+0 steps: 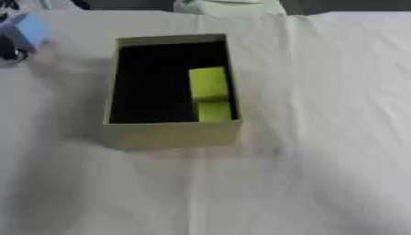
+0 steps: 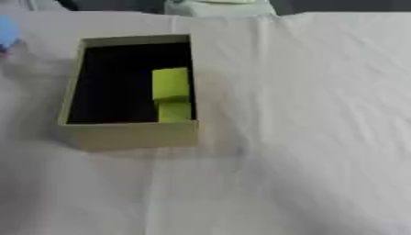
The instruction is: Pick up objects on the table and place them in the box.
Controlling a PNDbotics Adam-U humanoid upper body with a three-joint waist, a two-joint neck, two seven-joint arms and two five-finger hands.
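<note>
An open cardboard box (image 1: 173, 135) with a black inside stands on the white cloth, left of centre. Two yellow-green blocks lie inside it against the right wall. At the far left edge a light blue block (image 1: 28, 30) hangs above the cloth. Dark parts of my left hand (image 1: 9, 51) show around it, mostly cut off by the picture's edge and blurred. In the right eye view only a sliver of the blue block (image 2: 6, 30) shows. My right hand is out of sight.
The wrinkled white cloth (image 1: 321, 137) covers the whole table. A pale object (image 1: 229, 7) sits at the far edge, top centre, with a dark strip behind it.
</note>
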